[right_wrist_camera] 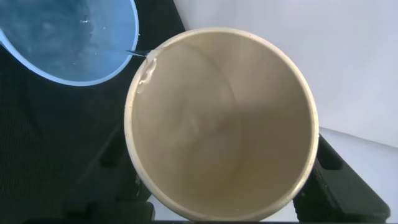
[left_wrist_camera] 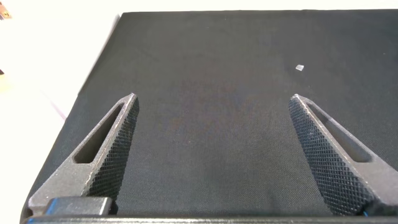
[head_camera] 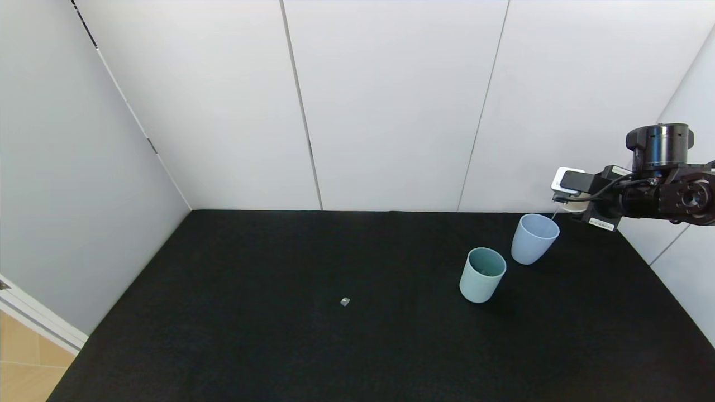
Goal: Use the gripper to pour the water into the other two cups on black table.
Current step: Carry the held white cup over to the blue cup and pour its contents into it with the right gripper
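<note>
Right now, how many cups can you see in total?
3. The teal cup stands on the table; the blue cup stands just behind it, toward the right; the cream cup is tilted in the right pincer, pouring into the blue one.

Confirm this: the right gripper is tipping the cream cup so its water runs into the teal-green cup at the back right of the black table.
Not quite. The right gripper is tipping the cream cup, but the thin stream runs into the light blue cup, not the teal-green cup, which stands nearer and untouched. The right wrist view shows water leaving the cream rim into the blue cup; the head view confirms it.
</note>
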Controlling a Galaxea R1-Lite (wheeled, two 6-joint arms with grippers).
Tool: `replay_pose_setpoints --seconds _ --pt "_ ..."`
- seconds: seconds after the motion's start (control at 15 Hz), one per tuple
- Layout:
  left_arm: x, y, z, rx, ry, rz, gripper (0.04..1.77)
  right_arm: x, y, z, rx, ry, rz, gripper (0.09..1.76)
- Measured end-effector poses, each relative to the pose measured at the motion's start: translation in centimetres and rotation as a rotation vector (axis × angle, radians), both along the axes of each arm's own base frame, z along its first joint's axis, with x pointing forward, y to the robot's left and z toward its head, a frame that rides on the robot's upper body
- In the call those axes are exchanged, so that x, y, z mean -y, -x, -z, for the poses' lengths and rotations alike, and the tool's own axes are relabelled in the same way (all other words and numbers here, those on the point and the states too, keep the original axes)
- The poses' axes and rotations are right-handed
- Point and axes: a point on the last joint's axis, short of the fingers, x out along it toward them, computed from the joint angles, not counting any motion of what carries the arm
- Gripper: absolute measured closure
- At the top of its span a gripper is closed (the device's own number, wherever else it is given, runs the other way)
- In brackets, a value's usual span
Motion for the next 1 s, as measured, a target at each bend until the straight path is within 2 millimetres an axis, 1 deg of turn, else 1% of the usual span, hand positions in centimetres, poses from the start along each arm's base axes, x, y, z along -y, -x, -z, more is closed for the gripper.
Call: replay_pose_setpoints --seconds 0.33,0.73,1.0 --pt "0.00 0.00 0.00 0.000 0.000 0.000 0.09 -0.31 0.11 -0.17 0.005 -0.018 -0.003 0.55" --pt "0.00 0.00 0.00 0.000 0.000 0.000 0.09 -0.62 0.27 -0.43 0.034 -0.189 0.066 0.55" --pt "0.00 0.00 0.00 0.000 0.000 0.000 0.09 -1.00 0.67 -1.02 0.061 -0.301 0.109 0.55"
